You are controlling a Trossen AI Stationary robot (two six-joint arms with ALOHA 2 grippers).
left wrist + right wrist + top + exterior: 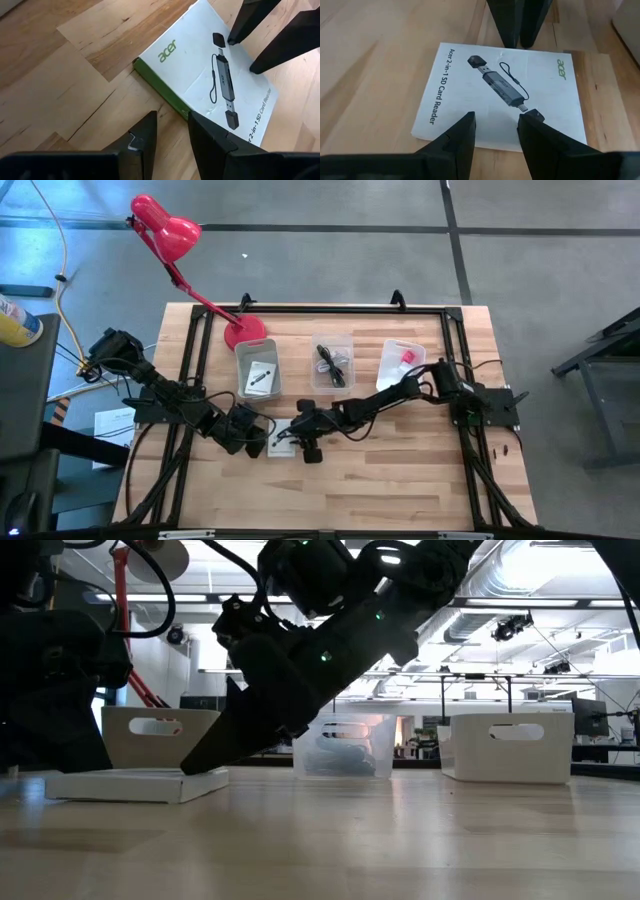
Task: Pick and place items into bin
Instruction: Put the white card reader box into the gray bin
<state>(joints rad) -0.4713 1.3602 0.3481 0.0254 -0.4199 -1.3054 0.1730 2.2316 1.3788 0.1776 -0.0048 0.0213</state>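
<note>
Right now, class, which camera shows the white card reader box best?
The right wrist view: the whole box and its print show. The left wrist view cuts it off, the low view sees only its edge, and the high view shows it tiny.

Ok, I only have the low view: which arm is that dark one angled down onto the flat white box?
Observer: The right arm. Its pincer is open, with the fingertips at the top face of the box.
Operator: What is the box?
Observer: The print says Acer 2-in-1 SD card reader. It has a green side edge.
Operator: Where's the left pincer?
Observer: The left pincer is low at the box's opposite edge, facing the right one and holding nothing.
Operator: Anything binned yet?
Observer: The bin by the lamp base holds a white card.
</note>
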